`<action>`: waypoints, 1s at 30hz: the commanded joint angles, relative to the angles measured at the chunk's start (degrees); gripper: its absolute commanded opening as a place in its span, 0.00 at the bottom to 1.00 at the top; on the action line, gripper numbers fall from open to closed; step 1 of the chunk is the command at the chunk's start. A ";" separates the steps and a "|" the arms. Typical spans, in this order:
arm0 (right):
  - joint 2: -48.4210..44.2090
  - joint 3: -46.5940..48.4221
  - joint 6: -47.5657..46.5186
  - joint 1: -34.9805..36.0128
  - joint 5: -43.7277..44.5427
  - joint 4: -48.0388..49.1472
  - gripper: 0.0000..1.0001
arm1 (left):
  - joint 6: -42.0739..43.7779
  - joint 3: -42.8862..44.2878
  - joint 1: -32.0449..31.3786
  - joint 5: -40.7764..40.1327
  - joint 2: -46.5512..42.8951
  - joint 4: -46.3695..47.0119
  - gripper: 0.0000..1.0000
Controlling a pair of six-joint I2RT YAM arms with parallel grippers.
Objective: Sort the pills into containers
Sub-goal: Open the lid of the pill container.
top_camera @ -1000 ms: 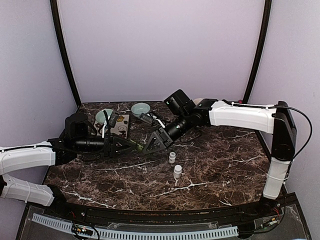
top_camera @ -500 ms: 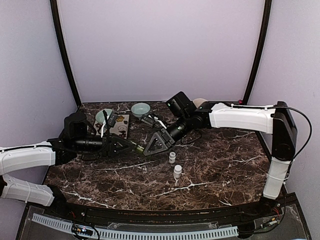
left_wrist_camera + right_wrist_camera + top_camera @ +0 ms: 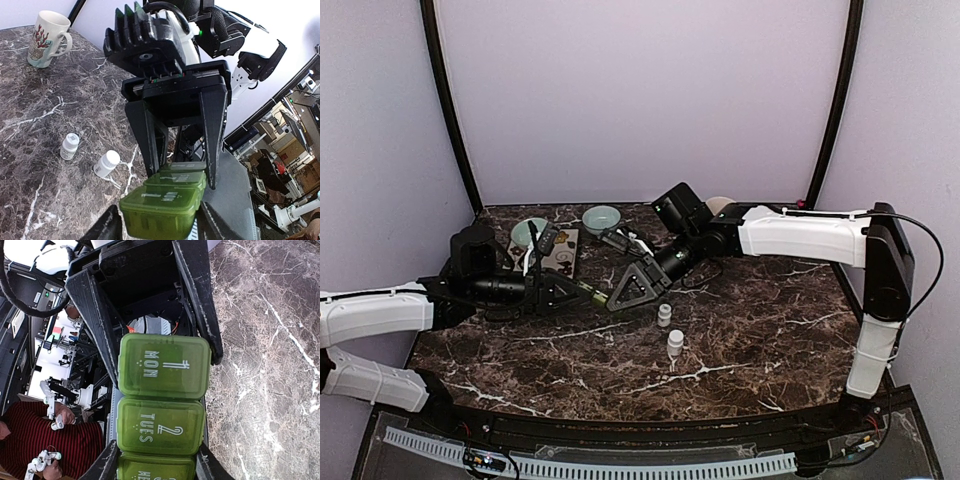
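Note:
The green container [image 3: 595, 293], a row of small lidded compartments, hangs above the table between my two grippers. The left gripper [image 3: 578, 290] is closing on its left end. In the left wrist view the box [image 3: 165, 202] sits between that gripper's fingers [image 3: 107, 227]. The right gripper [image 3: 612, 297] is shut on the other end. In the right wrist view the lids read MON and TUES [image 3: 162, 390], with the right gripper's fingers [image 3: 106, 465] flanking the lower part. All visible lids are closed. No loose pills show clearly.
Two white pill bottles [image 3: 664, 316] [image 3: 674, 345] stand right of the grippers and also show in the left wrist view [image 3: 69, 146]. Two teal bowls [image 3: 529, 232] [image 3: 602, 217] and a pale mat with a flower pattern [image 3: 560, 252] lie at the back left. A cream mug [image 3: 720, 205] stands behind the right arm.
The right gripper has stayed on the container's right end. The right arm shifted, uncovering the mug. The left arm has barely moved.

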 commanded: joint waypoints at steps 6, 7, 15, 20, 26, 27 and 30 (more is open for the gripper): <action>-0.20 0.82 -3.19 -0.35 -1.88 -1.74 0.35 | 0.19 0.77 2.58 1.14 0.26 1.00 0.50; -0.19 0.86 -3.42 -0.35 -1.93 -1.90 0.35 | 0.15 0.81 2.73 1.18 0.33 1.00 0.50; 0.84 2.06 -5.32 -0.13 -1.73 -3.85 0.35 | 0.06 1.97 3.05 2.09 1.58 1.03 0.49; 1.83 3.03 -6.03 0.08 -2.08 -4.51 0.34 | -0.07 2.70 3.09 3.01 2.66 1.22 0.50; 2.41 3.24 -5.73 0.26 -2.47 -3.92 0.33 | -0.07 3.45 3.18 3.83 3.54 1.41 0.50; 2.41 3.23 -5.64 0.26 -2.54 -3.74 0.33 | -0.07 3.53 3.21 4.00 3.66 1.38 0.50; 2.37 3.24 -5.53 0.35 -2.49 -3.59 0.33 | -0.05 3.65 3.23 4.32 3.95 1.38 0.49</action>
